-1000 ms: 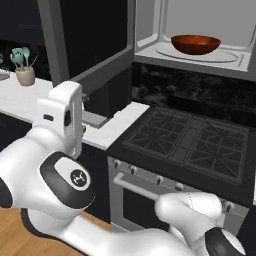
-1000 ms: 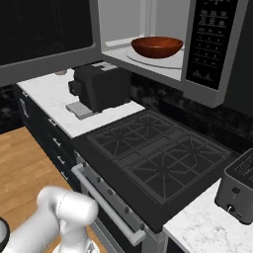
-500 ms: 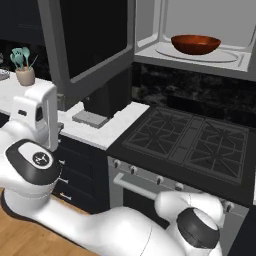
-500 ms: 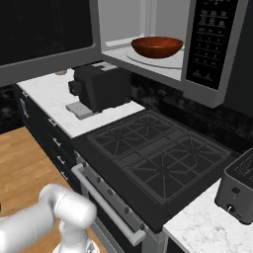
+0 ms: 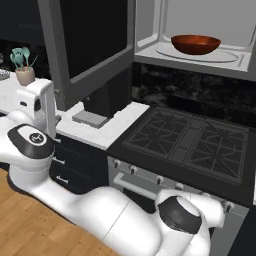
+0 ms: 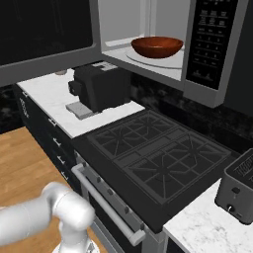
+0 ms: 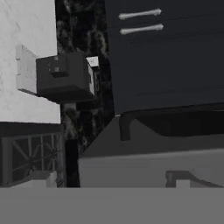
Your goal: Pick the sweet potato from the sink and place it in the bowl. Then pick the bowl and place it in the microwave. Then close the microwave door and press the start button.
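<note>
Inside microwave (image 5: 200, 60) — bowl (image 5: 195, 43); door (image 5: 90, 47) open

Bowl (image 5: 195, 44) on microwave (image 5: 235, 62) turntable (image 5: 227, 56)

My arm (image 5: 100, 210) is glossy white with rounded links; dark round joint caps, one cap near the drawers carries a small dark mark.

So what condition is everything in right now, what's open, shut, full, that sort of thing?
Microwave: cavity exposed, bowl inside.
Microwave door: swung wide open.
Bowl: upright on the turntable; contents can't be seen.
Oven door: shut.
Drawers: shut.
Utensil pot: upright, holding utensils.
Jaws: out of sight, so can't tell.
</note>
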{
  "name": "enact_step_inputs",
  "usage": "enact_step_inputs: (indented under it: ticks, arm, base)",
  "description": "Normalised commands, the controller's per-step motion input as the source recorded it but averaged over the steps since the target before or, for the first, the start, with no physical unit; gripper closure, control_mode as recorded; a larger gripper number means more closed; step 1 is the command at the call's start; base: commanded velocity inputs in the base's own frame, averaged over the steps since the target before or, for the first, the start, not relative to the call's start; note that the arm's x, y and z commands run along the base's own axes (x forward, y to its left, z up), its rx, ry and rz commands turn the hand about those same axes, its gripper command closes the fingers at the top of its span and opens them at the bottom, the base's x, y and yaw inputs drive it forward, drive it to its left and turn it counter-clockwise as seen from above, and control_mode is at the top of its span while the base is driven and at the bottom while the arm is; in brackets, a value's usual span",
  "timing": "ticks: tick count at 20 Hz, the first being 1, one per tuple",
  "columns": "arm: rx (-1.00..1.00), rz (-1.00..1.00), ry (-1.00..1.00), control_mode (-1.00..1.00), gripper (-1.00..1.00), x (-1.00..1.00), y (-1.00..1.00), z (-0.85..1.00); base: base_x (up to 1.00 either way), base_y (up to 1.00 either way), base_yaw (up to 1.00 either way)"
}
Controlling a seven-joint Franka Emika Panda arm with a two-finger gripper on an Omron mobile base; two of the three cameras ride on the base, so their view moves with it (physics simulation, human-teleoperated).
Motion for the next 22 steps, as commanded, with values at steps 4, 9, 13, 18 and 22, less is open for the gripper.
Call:
enact_step_inputs:
  ticks: [4,9,13,18,22]
  arm:
    - [-0.08,0.00,0.00,-1.00,-1.00,0.88,0.14,-0.23]
    - [-0.02,0.00,0.00,-1.00,-1.00,0.65,0.04,-0.06]
    - [0.01,0.00,0.00,-1.00,-1.00,0.03,-0.37,0.04]
    - [0.01,0.00,0.00,-1.00,-1.00,0.12,0.08,-0.18]
    - [0.00,0.00,-0.02,-1.00,-1.00,0.21,0.64,-0.20]
  base:
    - [0.00,0.00,0.00]
    - [0.00,0.00,0.00]
    - [0.00,0.00,0.00]
    - [0.00,0.00,0.00]
    - [0.00,0.00,0.00]
